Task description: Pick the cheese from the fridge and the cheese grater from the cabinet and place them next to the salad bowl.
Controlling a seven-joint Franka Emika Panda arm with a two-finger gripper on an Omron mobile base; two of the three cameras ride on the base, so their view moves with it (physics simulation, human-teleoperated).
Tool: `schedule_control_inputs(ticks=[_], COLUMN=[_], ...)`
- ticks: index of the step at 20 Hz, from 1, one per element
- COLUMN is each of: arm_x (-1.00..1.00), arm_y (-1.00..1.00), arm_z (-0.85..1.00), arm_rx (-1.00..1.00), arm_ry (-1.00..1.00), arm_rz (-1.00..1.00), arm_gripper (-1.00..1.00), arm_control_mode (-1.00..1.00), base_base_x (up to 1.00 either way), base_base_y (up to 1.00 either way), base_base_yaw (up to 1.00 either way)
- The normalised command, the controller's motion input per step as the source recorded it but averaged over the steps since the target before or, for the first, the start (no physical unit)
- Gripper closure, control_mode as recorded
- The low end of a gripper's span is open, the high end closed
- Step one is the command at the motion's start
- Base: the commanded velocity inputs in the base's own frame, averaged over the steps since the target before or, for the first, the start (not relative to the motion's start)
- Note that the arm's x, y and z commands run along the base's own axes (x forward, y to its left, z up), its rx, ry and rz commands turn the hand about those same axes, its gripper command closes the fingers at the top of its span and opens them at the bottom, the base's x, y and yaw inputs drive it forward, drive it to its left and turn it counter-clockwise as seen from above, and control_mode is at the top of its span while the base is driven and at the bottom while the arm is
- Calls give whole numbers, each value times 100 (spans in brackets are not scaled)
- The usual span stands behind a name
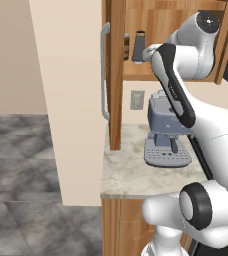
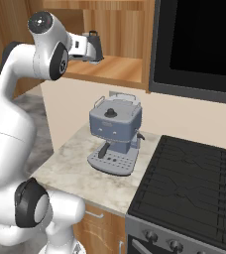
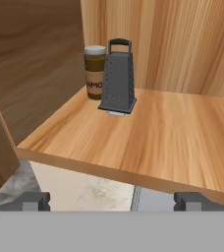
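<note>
- Grater point(image 3: 117, 78) is standing upright toward the back left of the cabinet point(image 3: 173, 133) shelf, its loop handle on top, with nothing gripping it.
- Jar point(image 3: 95, 72), brown with a pale cap, is standing just behind the grater on its left, against the cabinet's side wall.
- Fingers point(image 3: 112, 201) are sitting spread wide apart with nothing between them, hanging in front of the shelf's front edge, well short of the grater.
- Arm is reaching up toward the open cabinet, the hand point(image 2: 87, 47) hovering level in front of the shelf.
- Cabinet door with its long grey bar handle point(image 1: 104, 70) is standing swung open.
- Coffee machine point(image 2: 113, 135) is sitting on the marble desk point(image 2: 70, 168) below, beside the black stove point(image 2: 194, 183).
</note>
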Motion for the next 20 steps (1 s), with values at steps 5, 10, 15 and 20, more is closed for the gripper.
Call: schedule_control_inputs(ticks=[5, 10, 15, 20], arm_x=[50, 52, 49, 45], arm_y=[4, 4, 9, 8], arm_z=[-1, -5, 0, -4], arm_rx=[0, 0, 0, 0], arm_ry=[0, 0, 0, 0], arm_rz=[0, 0, 0, -1], arm_gripper=[-100, -100, -100, -100], arm_control_mode=[-100, -100, -100, -100], base_base_x=[0, 0, 0, 0], base_base_y=[0, 0, 0, 0], base_base_yaw=[0, 0, 0, 0])
